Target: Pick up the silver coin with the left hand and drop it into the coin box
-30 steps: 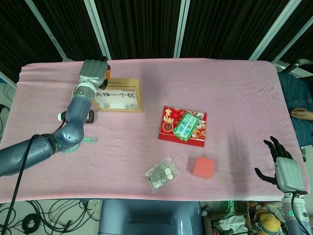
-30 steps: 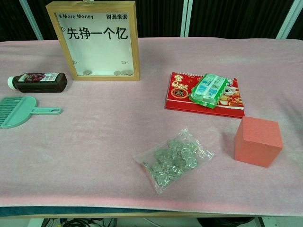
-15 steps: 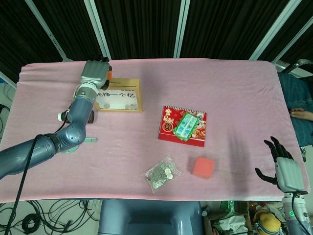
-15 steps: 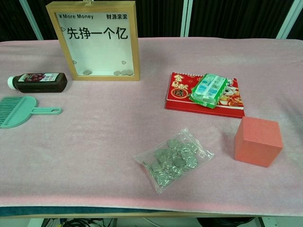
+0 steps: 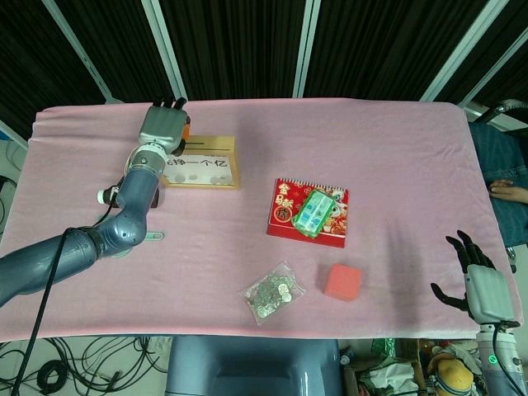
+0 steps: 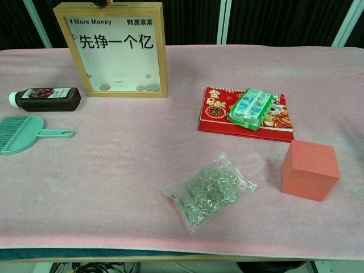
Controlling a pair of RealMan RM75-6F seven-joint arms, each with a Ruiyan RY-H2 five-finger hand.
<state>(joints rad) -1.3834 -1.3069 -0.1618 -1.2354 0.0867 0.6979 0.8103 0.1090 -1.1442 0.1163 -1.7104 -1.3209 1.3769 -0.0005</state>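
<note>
Head and chest views at the drop. The left hand (image 5: 162,128) sits over the top edge of the coin box (image 6: 116,50), at its far left corner. Compared with half a second ago, the hand has come down slightly, and in the chest view the box leans a little differently, which suggests the hand is touching it. Whether the fingers are closed, and whether they hold the silver coin, cannot be told; the coin itself is not distinguishable in either view. Several coins (image 6: 149,87) lie at the bottom of the box behind its window, below the hand. Judged from this, the release is under way or just completed. The right hand (image 5: 478,285) hangs with fingers spread and empty, well apart at the table's near right corner. A bag of coins (image 6: 209,191) lies near the front edge, far from both hands.
</note>
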